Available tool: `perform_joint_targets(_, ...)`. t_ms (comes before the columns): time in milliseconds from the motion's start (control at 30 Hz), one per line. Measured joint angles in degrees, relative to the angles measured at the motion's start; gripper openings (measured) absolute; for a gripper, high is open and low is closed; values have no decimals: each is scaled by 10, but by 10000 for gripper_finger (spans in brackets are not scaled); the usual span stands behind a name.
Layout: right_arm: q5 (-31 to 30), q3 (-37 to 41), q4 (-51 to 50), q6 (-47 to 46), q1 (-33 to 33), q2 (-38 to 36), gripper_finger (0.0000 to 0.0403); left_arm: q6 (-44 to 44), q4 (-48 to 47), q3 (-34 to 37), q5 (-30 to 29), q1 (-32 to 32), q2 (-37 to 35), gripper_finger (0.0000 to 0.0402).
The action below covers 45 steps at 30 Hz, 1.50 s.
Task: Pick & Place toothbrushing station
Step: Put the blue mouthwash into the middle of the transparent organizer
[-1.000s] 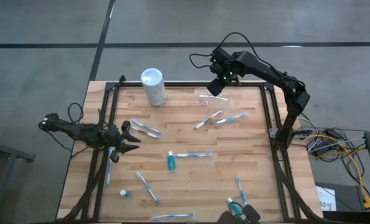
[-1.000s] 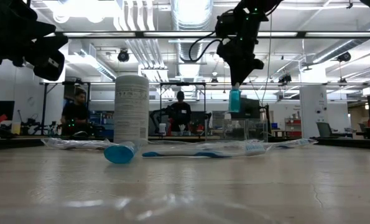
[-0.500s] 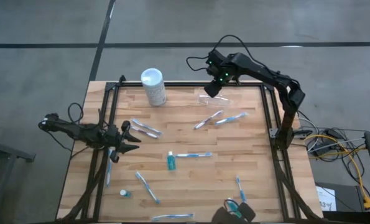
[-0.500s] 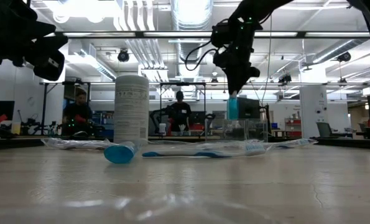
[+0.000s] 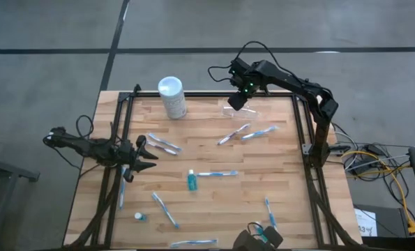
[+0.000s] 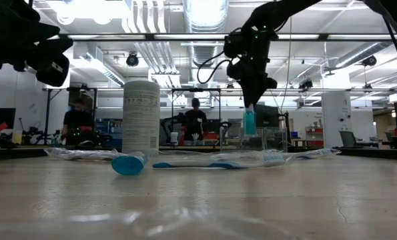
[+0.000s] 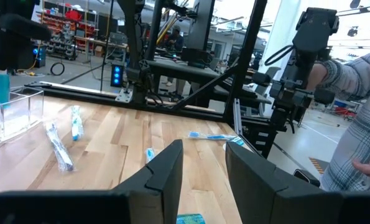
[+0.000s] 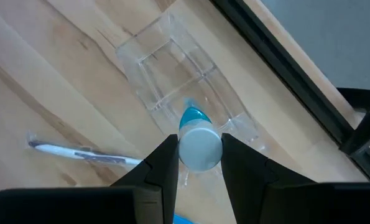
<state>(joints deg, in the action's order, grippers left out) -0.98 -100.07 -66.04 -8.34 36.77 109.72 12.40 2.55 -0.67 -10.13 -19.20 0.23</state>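
The right gripper (image 8: 199, 163) holds a small teal tube (image 8: 199, 144) in its jaws, directly above the clear toothbrushing station (image 8: 172, 68) at the counter's (image 5: 214, 153) far edge. It should lower straight, keeping the tube upright. The left gripper (image 5: 146, 157) waits, its jaws apart and empty.

— What carries it all? We see a light wooden butcher-block table (image 5: 214, 202) edged by a black metal frame (image 5: 299, 132).

— And our landmark on it?

— The tall white cylindrical container (image 5: 171, 97), standing upright by the far edge. Well to its right lies the small clear plastic holder (image 5: 243, 109), also at the far edge.

— Nearer us?

— Just in front of the container lies a wrapped blue-and-white toothbrush (image 5: 163, 143). Farther forward a small teal tube (image 5: 191, 181) lies beside another toothbrush (image 5: 217, 173). More brushes are scattered towards the near edge.
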Motion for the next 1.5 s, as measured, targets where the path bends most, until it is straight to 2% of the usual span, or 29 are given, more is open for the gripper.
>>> perform_joint_targets(500, 15, 0, 0, 24, -1, 56, 103, 0, 0, 0, 0, 0, 0, 126)
perform_joint_targets(1100, 10, 0, 2, 19, -8, 31, 181, 0, 0, 0, 0, 0, 0, 126)
perform_joint_targets(1300, 10, -1, -2, 23, -15, 29, 179, 0, 0, 0, 0, 0, 0, 126)
perform_joint_targets(1500, 10, -22, -57, 24, -25, 27, 166, 0, 0, 0, 0, 0, 0, 126)
